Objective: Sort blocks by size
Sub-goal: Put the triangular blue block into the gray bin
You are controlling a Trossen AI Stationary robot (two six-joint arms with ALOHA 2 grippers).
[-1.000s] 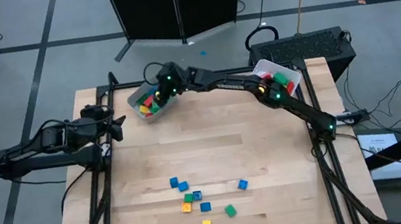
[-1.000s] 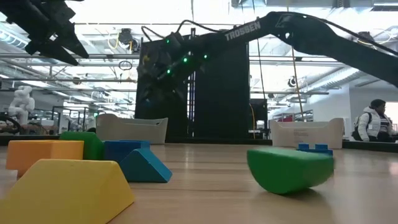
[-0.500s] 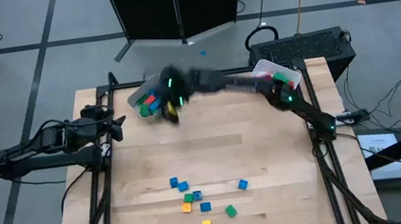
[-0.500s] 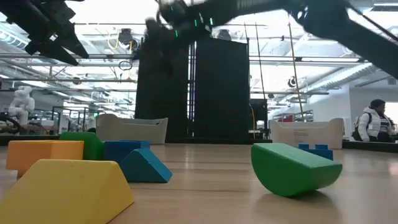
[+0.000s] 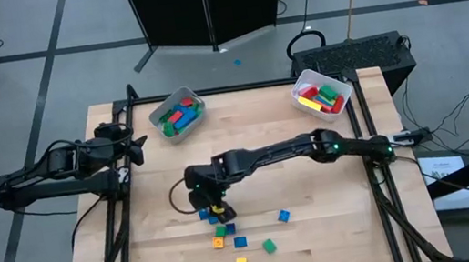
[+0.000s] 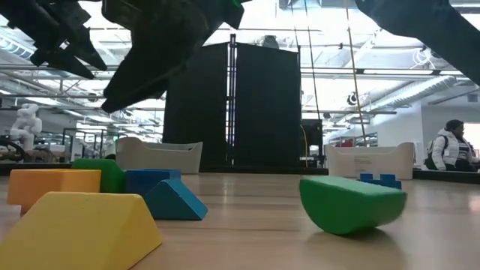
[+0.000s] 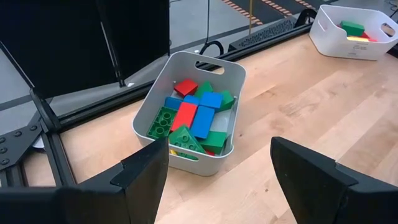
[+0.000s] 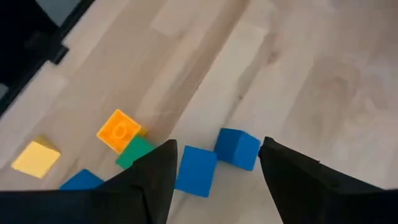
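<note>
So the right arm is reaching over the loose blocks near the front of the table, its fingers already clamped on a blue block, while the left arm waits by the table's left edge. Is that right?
Not quite. The right gripper is over the loose blocks, but it holds nothing: the right wrist view shows its fingers apart, with two blue blocks lying on the table beyond them. The left gripper does wait by the left edge.

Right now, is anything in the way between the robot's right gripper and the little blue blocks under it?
Nothing visible. The right gripper is open above two blue blocks, with other loose blocks beside them. An orange block lies off to the side.
</note>
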